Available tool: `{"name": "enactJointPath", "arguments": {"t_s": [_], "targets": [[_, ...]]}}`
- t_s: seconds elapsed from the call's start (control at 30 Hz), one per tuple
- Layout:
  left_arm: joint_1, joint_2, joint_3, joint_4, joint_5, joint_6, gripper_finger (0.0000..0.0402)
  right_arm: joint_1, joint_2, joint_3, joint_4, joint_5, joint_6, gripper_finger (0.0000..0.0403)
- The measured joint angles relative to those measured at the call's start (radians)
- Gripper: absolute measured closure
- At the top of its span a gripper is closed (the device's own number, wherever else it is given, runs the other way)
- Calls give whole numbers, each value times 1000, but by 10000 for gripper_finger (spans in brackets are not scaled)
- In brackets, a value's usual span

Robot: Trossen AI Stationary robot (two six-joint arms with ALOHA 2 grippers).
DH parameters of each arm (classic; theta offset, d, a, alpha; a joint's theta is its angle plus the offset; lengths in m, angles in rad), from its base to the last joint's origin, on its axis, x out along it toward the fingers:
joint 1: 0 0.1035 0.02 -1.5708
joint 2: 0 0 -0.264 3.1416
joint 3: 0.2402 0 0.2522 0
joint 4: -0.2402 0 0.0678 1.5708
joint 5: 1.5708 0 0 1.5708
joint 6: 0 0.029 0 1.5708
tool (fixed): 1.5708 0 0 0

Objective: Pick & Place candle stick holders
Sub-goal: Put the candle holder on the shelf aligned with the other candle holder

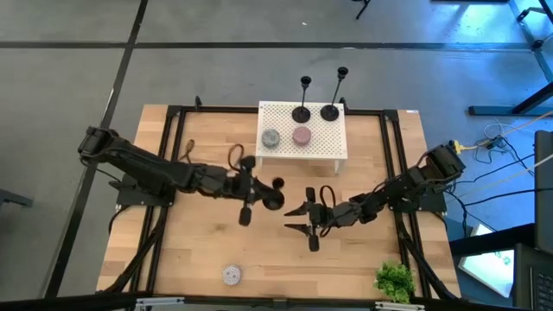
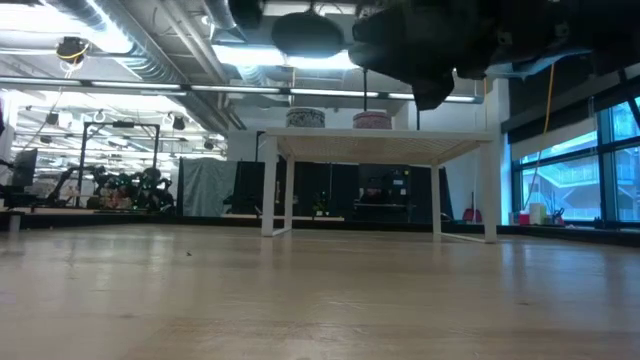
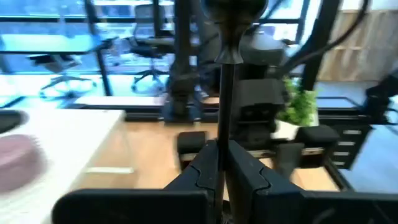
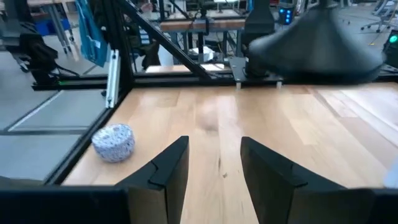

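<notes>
My left gripper (image 1: 275,192), mid-frame in the high view, is clenched on a candle holder's stem (image 3: 225,99); my right gripper (image 1: 298,218) alongside stands parted, empty.

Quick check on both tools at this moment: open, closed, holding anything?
Left tool: closed on the thin stem of a black candle stick holder, lifted above the table.
Right tool: open, holding nothing.

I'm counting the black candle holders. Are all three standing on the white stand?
No, only two candle holders stand on the white stand; the left pincer holds the third.
</notes>
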Motion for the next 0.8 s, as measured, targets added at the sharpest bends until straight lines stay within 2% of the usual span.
{"name": "enactJointPath", "arguments": {"t_s": [0.3, 0.47, 0.6, 0.67, 0.8], "targets": [[-27, -177, -1, -80, -17, 23, 395, -1, 0, 1, -10, 0, 0, 254], [-34, -214, -2, -99, -19, 36, 395, -2, 0, 1, -11, 0, 0, 254], [7, -206, -3, -130, -8, 55, 395, -2, 0, 1, -10, -23, 0, 254], [50, -206, -2, -131, 36, 56, 395, -4, 0, 0, -2, -64, -5, 254], [178, -206, -2, -126, 189, 77, 395, -11, 0, 1, 8, -135, -31, 254]]}}
